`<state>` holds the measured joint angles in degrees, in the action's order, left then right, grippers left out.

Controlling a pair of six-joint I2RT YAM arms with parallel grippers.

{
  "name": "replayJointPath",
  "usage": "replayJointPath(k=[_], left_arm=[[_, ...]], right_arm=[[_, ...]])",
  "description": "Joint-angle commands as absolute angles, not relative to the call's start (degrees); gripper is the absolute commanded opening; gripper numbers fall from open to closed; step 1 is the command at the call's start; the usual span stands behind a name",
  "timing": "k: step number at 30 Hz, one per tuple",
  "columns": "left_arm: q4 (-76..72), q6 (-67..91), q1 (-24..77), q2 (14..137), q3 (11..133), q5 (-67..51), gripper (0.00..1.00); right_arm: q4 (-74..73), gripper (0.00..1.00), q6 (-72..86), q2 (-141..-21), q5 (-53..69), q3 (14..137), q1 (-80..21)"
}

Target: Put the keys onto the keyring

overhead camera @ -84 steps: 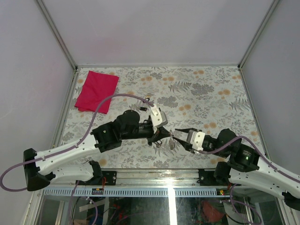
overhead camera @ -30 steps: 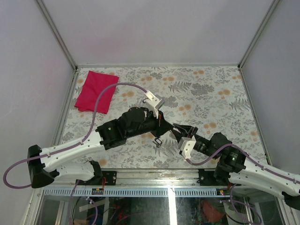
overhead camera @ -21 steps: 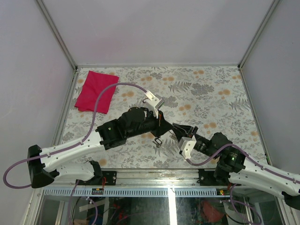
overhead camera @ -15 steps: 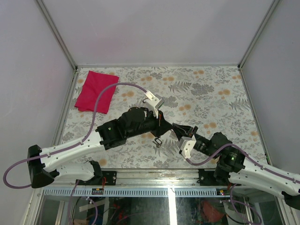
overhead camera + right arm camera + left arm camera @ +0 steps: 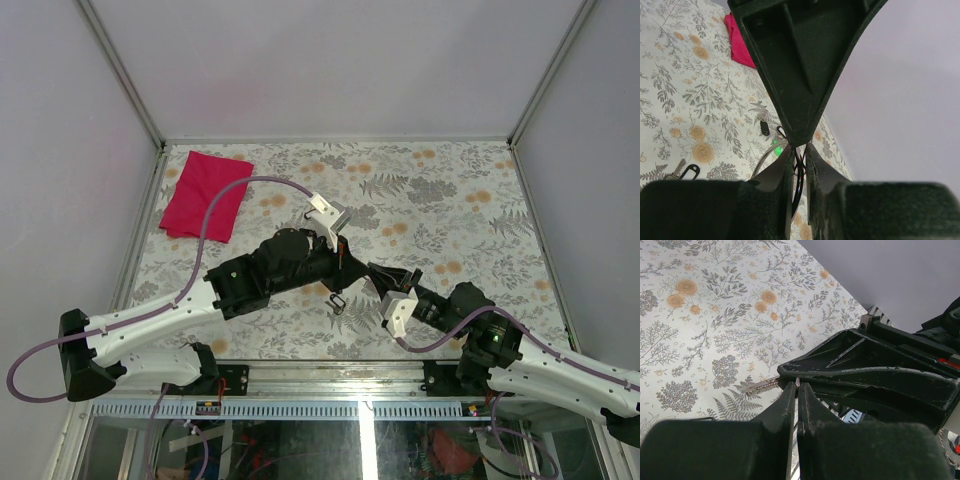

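hands meet tip to tip above the surface.
left hand pinches keyring; right hand pinches a key.

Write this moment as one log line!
left gripper: shut on keyring | right gripper: shut on key | tips close together | loose key on table

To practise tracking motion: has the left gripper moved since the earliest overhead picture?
Yes. The left gripper has moved up the view, away from the table's near edge.
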<state>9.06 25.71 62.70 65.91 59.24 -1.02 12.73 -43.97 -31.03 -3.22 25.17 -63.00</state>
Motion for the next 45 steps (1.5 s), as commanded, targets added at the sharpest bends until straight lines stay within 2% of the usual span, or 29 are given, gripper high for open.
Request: replayJointPath(k=[1, 5, 8, 11, 18, 23, 29, 33, 35, 41, 45], left_arm=[[4.66, 26.02, 62.80, 64.20, 60.70, -0.93, 0.00], [4.73, 26.02, 62.76, 64.34, 60.73, -1.27, 0.00], [4.75, 26.02, 62.82, 64.45, 60.82, -1.40, 0.00], [4.75, 26.02, 62.76, 64.34, 60.84, -1.41, 0.00], [4.92, 25.93, 62.77, 64.41, 60.82, -1.29, 0.00], [4.85, 25.93, 62.68, 64.50, 60.81, -1.23, 0.00], [4.83, 25.88, 62.46, 64.15, 60.72, -1.35, 0.00], [4.75, 25.68, 62.37, 63.13, 60.59, -0.84, 0.22], [4.67, 25.59, 62.36, 62.22, 60.27, -0.18, 0.26], [4.60, 25.55, 61.44, 60.34, 59.27, 0.99, 0.27], [4.83, 25.42, 60.91, 60.73, 59.06, -0.50, 0.25]], right_arm=[[14.60, 0.03, -43.85, -31.07, -5.09, 26.01, -63.40], [15.57, 0.23, -43.93, -30.94, -5.66, 25.37, -63.37], [15.74, 0.31, -43.91, -30.82, -5.78, 25.23, -63.40], [15.73, 0.32, -43.94, -30.85, -5.89, 25.22, -63.43], [15.57, 0.23, -44.08, -30.54, -6.06, 25.16, -63.39], [14.61, 0.00, -43.93, -30.39, -5.82, 25.67, -63.37], [13.54, 0.00, -43.46, -30.39, -5.20, 26.49, -63.40], [13.07, 0.00, -43.25, -30.69, -4.85, 26.93, -63.39], [12.87, 0.00, -42.99, -30.77, -4.67, 27.14, -63.41], [12.55, 0.00, -42.57, -31.04, -4.42, 27.62, -63.38], [11.98, 0.00, -42.54, -31.28, -4.20, 28.19, -63.38]])
